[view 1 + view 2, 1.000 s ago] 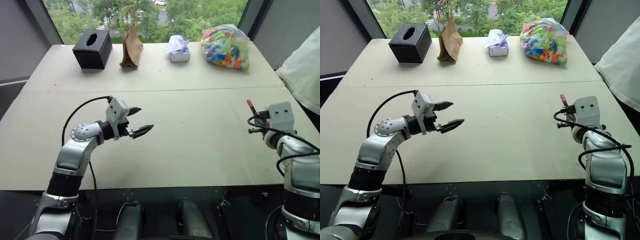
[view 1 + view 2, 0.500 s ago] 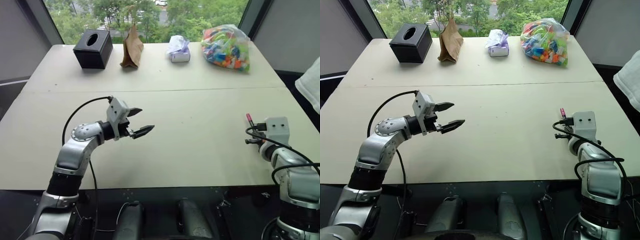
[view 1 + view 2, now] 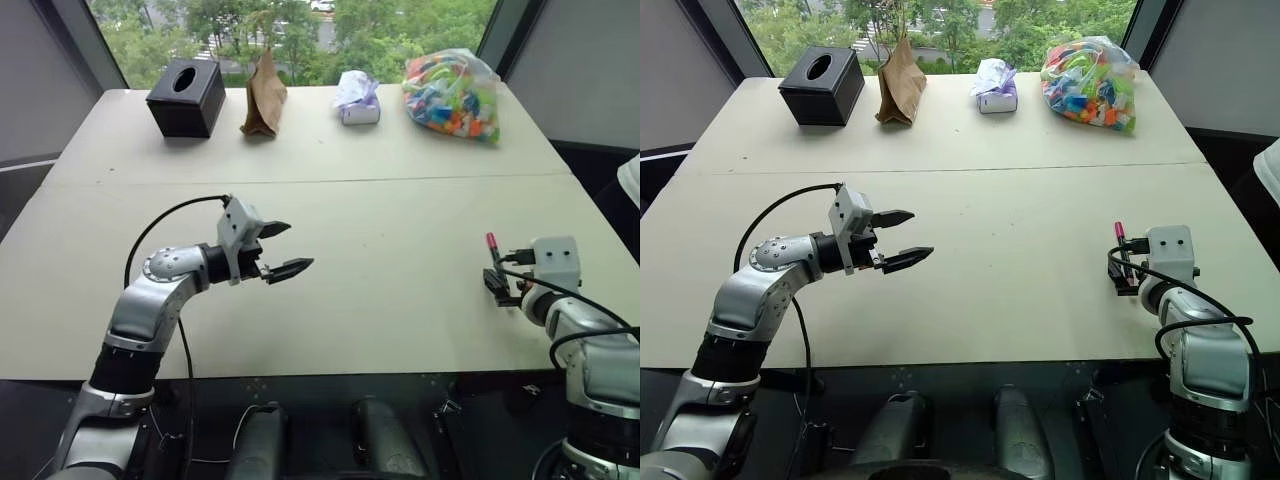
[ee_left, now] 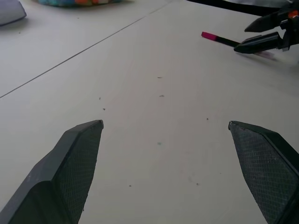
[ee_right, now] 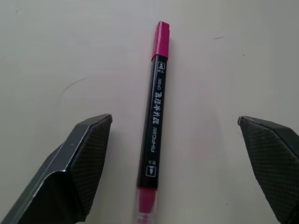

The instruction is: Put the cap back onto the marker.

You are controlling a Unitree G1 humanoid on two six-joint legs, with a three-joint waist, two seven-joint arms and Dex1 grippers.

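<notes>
Two grippers hover over a pale table [image 3: 400,300]. Nearest, at the right edge, the right gripper [image 3: 497,283] is spread wide, gripping nothing; one marker [image 5: 155,116] lies flat between its fingers with one pink cap [image 5: 161,33] seemingly seated on its far end. Risk, as a judgement: the round marker could roll, or a finger could nudge it, since nothing holds it. The left gripper [image 3: 283,249] is wide and empty. Farthest: one black tissue box [image 3: 186,96], one brown bag [image 3: 264,95], one tissue pack [image 3: 357,98], one bag of colourful pieces [image 3: 452,94].
</notes>
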